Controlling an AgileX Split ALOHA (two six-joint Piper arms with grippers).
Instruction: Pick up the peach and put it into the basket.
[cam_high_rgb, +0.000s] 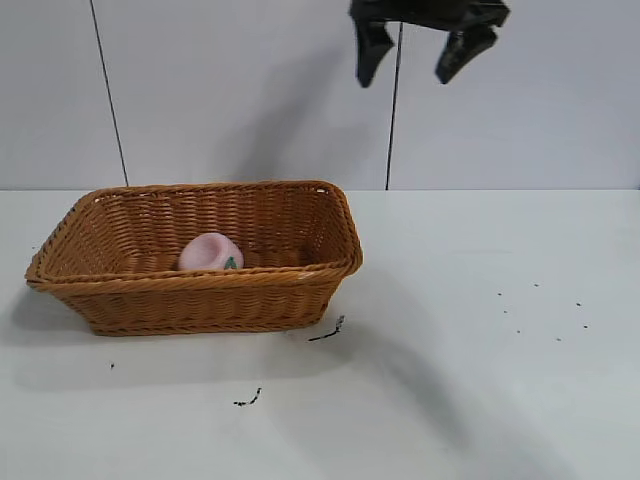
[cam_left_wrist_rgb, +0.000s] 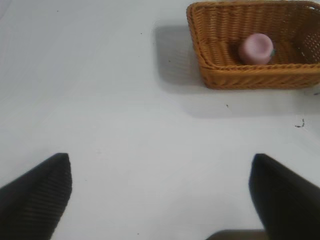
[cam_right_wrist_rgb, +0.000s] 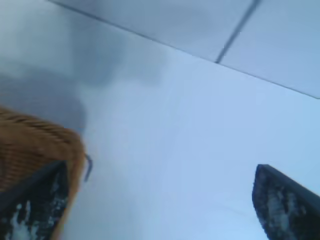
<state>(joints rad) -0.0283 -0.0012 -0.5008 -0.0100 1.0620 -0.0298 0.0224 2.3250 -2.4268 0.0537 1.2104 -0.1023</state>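
The pale pink peach (cam_high_rgb: 209, 252) lies inside the orange-brown wicker basket (cam_high_rgb: 300, 272) at the table's left; both also show in the left wrist view, the peach (cam_left_wrist_rgb: 256, 48) in the basket (cam_left_wrist_rgb: 210, 75). My right gripper (cam_high_rgb: 414, 60) hangs open and empty high above the table, up and to the right of the basket; its wrist view shows a basket corner (cam_right_wrist_rgb: 45, 145) beside one finger (cam_right_wrist_rgb: 35, 205). My left gripper (cam_left_wrist_rgb: 160, 195) is open and empty over bare table, well away from the basket; it is outside the exterior view.
The white table (cam_high_rgb: 480, 380) carries small dark scraps in front of the basket (cam_high_rgb: 328, 330) and specks at the right (cam_high_rgb: 540, 310). A pale wall with dark vertical seams (cam_high_rgb: 394, 120) stands behind.
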